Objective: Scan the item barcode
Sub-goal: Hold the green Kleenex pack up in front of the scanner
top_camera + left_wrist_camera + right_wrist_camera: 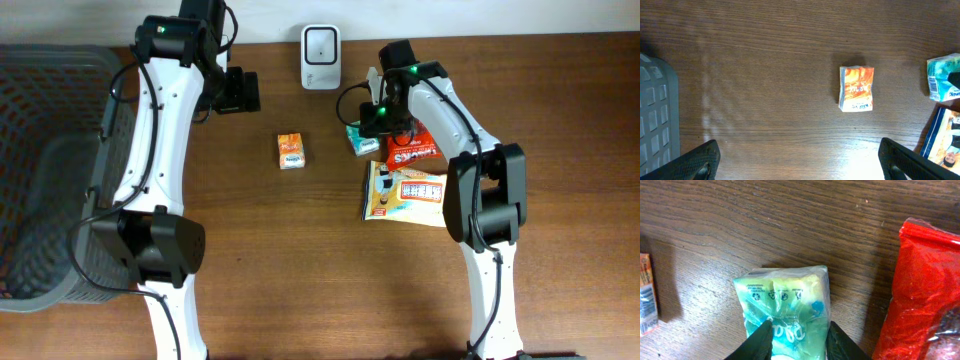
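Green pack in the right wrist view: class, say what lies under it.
Wooden table shows beside the green pack, which the right gripper straddles; the pack's underside and the wood directly beneath are covered.

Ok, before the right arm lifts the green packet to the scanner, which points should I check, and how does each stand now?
1. Right gripper around the green packet: ok, one finger on each side.
2. Grip firm: cannot tell; pressure does not show.
3. Barcode position known: cannot tell; the upper face shows only small symbols.
4. Red bag apart from the packet: ok, a gap shows between them.
5. White scanner located: ok, in the overhead view it stands beyond the packet.
6. Left gripper out of the way: ok, open, well apart from the packet.
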